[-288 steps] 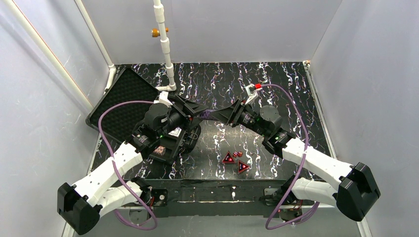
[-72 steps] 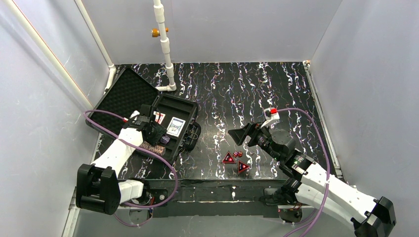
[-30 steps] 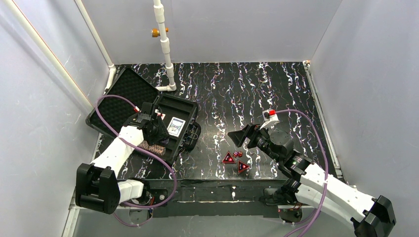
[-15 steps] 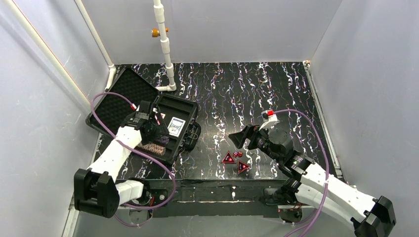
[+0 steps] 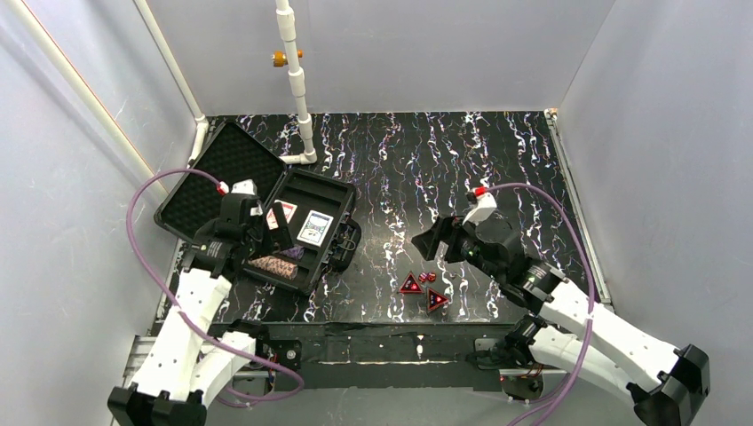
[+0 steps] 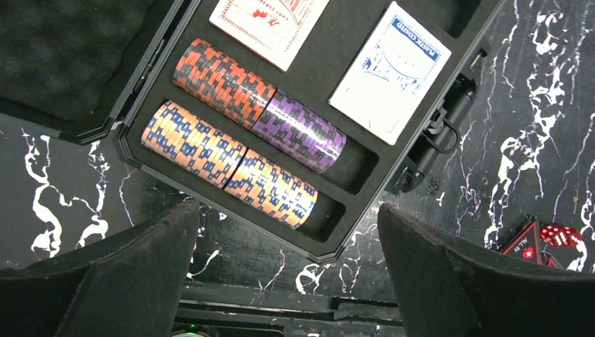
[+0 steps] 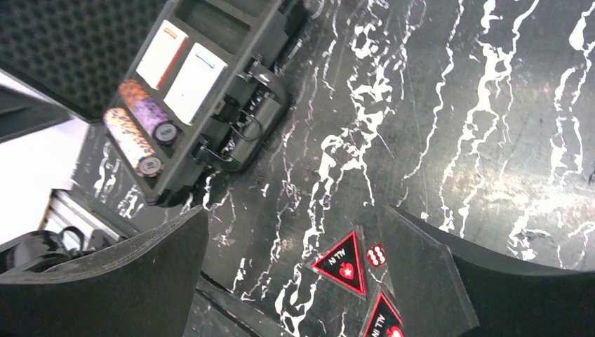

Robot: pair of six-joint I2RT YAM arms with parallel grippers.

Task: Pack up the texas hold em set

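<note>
The black case (image 5: 308, 288) lies open at the left, its foam lid (image 5: 222, 173) tilted back. Inside are a red deck (image 6: 270, 24), a blue deck (image 6: 391, 70) and two rows of chip stacks (image 6: 259, 105), (image 6: 228, 165). My left gripper (image 6: 286, 210) hovers open above the case's near edge, holding nothing. Two red triangles (image 5: 410, 285), (image 5: 436, 300) and tiny red dice (image 5: 426, 277) lie on the table near the front. My right gripper (image 7: 295, 214) hangs open above and just behind a triangle (image 7: 342, 261) and a die (image 7: 376, 255), touching neither.
A white pipe (image 5: 297, 80) stands at the back beside the lid. Grey walls close in the marbled black table (image 5: 497, 160) on three sides. The case handle (image 6: 442, 119) sticks out toward the triangles. Purple cables loop off both arms.
My left gripper has opened wide and drawn back toward the near left, out of the case, leaving the chip stacks in their slots. The right gripper has moved away, sunk lower and opened wide.
</note>
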